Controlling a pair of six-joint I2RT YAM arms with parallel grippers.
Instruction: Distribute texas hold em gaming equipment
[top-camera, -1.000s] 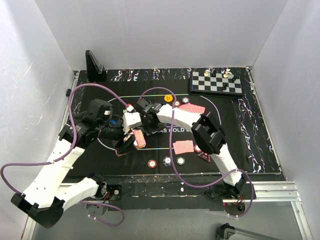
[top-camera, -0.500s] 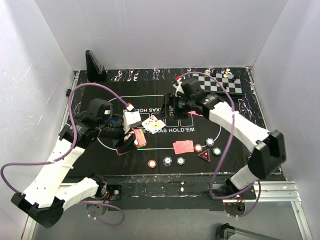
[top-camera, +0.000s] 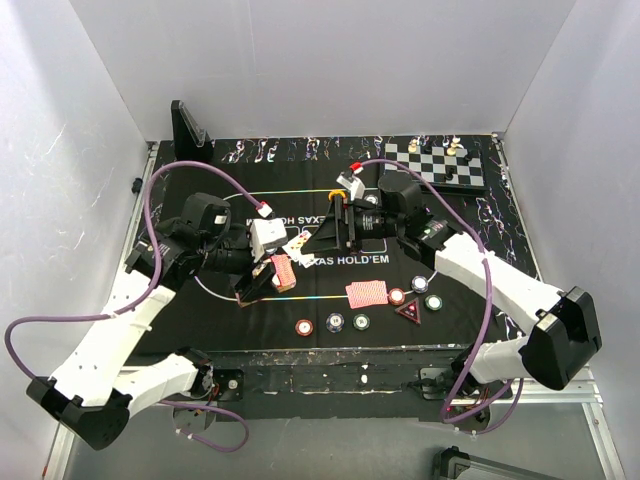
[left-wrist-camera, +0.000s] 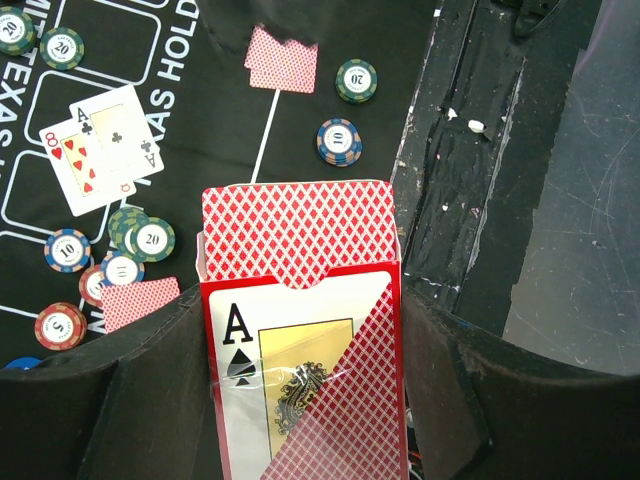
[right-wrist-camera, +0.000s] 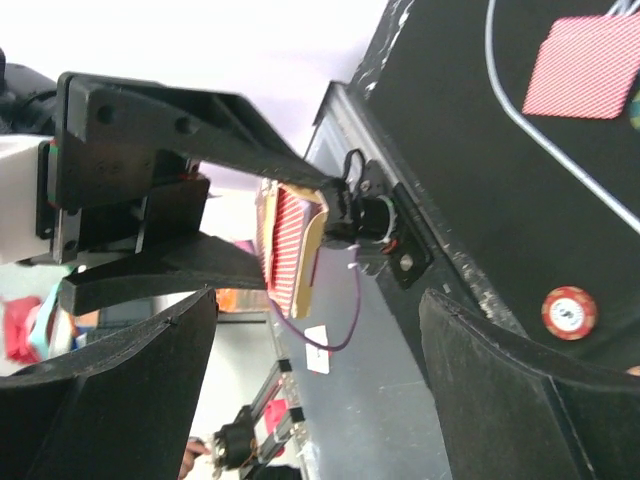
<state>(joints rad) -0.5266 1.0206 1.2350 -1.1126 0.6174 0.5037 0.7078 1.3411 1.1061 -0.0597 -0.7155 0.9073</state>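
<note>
Card-dealing step. Pinches deck in left gripper; points right gripper, jaws spread, at it. Next, likely: align with deck's open end, nip, draw out.

Two face-up cards, at least three face-down cards, one card box, roughly ten chips.

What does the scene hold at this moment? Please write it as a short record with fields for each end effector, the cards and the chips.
Left end effector: shut on the card box
Right end effector: open, holding nothing, pointed toward the card box
Face-up cards: two, overlapping, on the mat
Face-down cards: flat, near the front and at the far side
Front chips: three in a row by the near edge
Triangular marker: right of the front face-down cards
</note>
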